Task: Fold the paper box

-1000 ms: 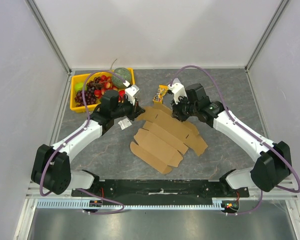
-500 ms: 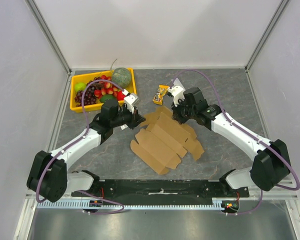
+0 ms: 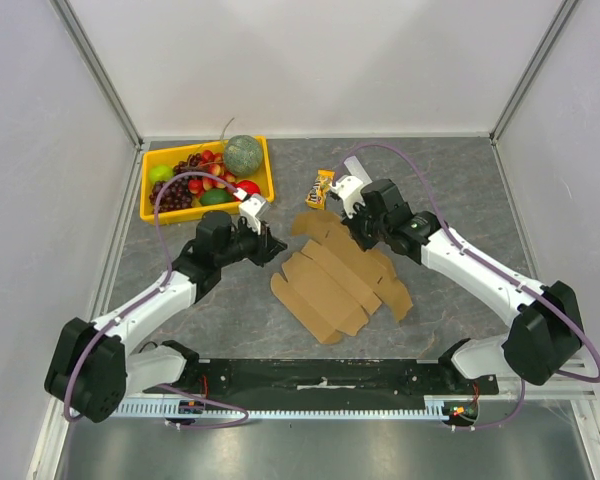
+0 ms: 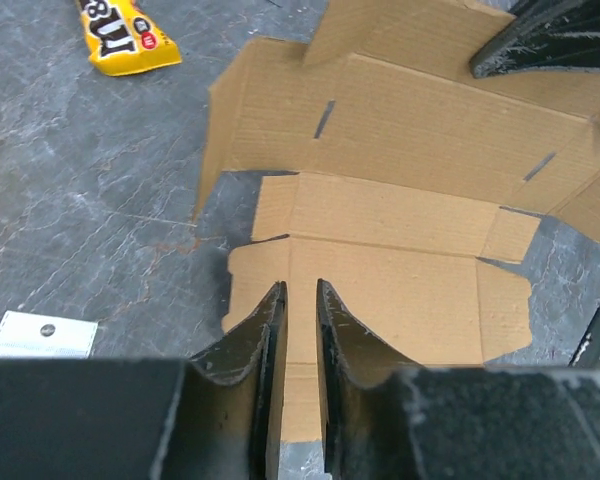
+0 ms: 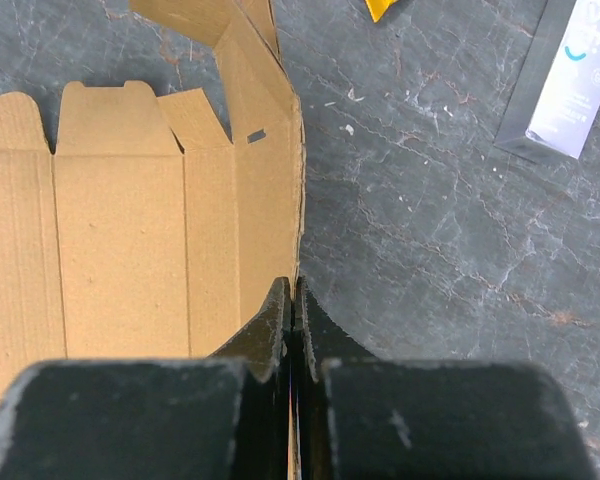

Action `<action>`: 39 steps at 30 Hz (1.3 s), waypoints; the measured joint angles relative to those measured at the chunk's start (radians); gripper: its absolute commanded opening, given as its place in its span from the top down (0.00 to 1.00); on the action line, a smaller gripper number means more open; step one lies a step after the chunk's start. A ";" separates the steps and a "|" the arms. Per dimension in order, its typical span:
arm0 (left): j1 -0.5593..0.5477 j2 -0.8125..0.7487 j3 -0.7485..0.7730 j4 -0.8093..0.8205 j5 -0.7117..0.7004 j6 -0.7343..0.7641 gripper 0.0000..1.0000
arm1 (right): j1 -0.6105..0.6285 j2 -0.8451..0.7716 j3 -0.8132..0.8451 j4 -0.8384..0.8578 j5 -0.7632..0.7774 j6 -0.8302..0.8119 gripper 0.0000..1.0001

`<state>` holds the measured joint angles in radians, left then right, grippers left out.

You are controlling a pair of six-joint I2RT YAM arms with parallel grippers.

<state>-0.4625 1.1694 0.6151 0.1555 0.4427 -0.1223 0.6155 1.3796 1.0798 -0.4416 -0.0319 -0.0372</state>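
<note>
While my right gripper (image 5: 293, 290) is pinching the light, bendy paper box (image 5: 120, 250) by its far edge, my left gripper (image 4: 300, 290) is hanging slightly open.

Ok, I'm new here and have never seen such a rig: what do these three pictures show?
This is a robot: a left arm and a right arm bolted at the near edge of a grey table. One picture looks down from above; the other two come from a camera on each wrist, so the black fingers at the bottom belong to that arm. On the table lie the paper box, here an unfolded brown cardboard sheet, a yellow tray of fruit and a yellow snack packet. The right gripper is shut on one edge of the box. The left gripper hovers just left of it, slightly open, holding nothing.
</note>
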 measured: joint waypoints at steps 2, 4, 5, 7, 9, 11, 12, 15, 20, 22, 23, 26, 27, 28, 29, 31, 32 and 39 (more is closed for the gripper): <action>0.000 -0.025 -0.009 -0.001 -0.027 -0.013 0.67 | 0.003 0.001 0.012 -0.026 0.010 -0.013 1.00; 0.000 -0.049 -0.012 -0.001 -0.060 -0.024 0.61 | 0.003 0.004 0.031 -0.050 0.013 -0.025 1.00; 0.000 -0.060 -0.012 -0.001 -0.082 -0.031 0.57 | 0.003 0.005 0.037 -0.053 0.014 -0.028 1.00; 0.000 -0.082 -0.012 -0.005 -0.126 -0.045 0.49 | 0.005 0.005 0.046 -0.060 0.024 -0.035 1.00; 0.000 -0.100 -0.012 -0.013 -0.159 -0.053 0.43 | 0.007 0.006 0.049 -0.066 0.034 -0.038 1.00; 0.000 -0.116 -0.012 -0.021 -0.182 -0.060 0.39 | 0.013 0.006 0.049 -0.072 0.041 -0.042 1.00; 0.000 -0.127 -0.012 -0.027 -0.193 -0.064 0.38 | 0.017 0.007 0.049 -0.075 0.043 -0.044 1.00; 0.000 -0.151 -0.012 -0.032 -0.207 -0.070 0.38 | 0.024 0.007 0.049 -0.080 0.046 -0.055 0.96; 0.000 -0.182 -0.012 -0.035 -0.201 -0.076 0.39 | 0.029 0.007 0.049 -0.091 0.019 -0.079 1.00; 0.000 -0.181 -0.012 -0.032 -0.181 -0.080 0.40 | 0.029 0.007 0.049 -0.095 0.005 -0.085 1.00; 0.000 -0.180 -0.012 -0.032 -0.171 -0.083 0.41 | 0.029 0.007 0.049 -0.098 0.000 -0.087 1.00; 0.000 -0.170 -0.009 -0.021 -0.130 -0.095 0.43 | 0.032 0.007 0.049 -0.103 -0.018 -0.091 1.00; 0.000 -0.164 -0.008 -0.015 -0.120 -0.098 0.44 | 0.035 0.007 0.049 -0.105 -0.023 -0.093 1.00; 0.000 -0.158 -0.008 -0.009 -0.110 -0.101 0.44 | 0.038 0.007 0.049 -0.108 -0.028 -0.095 1.00; 0.000 -0.153 -0.008 -0.004 -0.100 -0.103 0.45 | 0.041 0.007 0.049 -0.112 -0.038 -0.096 1.00; 0.000 -0.137 -0.008 0.015 -0.087 -0.112 0.48 | 0.044 0.007 0.049 -0.119 -0.063 -0.098 1.00; 0.000 -0.129 -0.008 0.026 -0.076 -0.117 0.49 | 0.045 0.007 0.049 -0.121 -0.076 -0.098 1.00; 0.000 -0.079 -0.008 0.074 -0.028 -0.141 0.52 | 0.048 0.052 0.063 -0.174 -0.148 -0.095 1.00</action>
<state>-0.4625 1.0901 0.6071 0.2291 0.4145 -0.2634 0.6640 1.4319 1.1431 -0.6155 -0.1795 -0.1322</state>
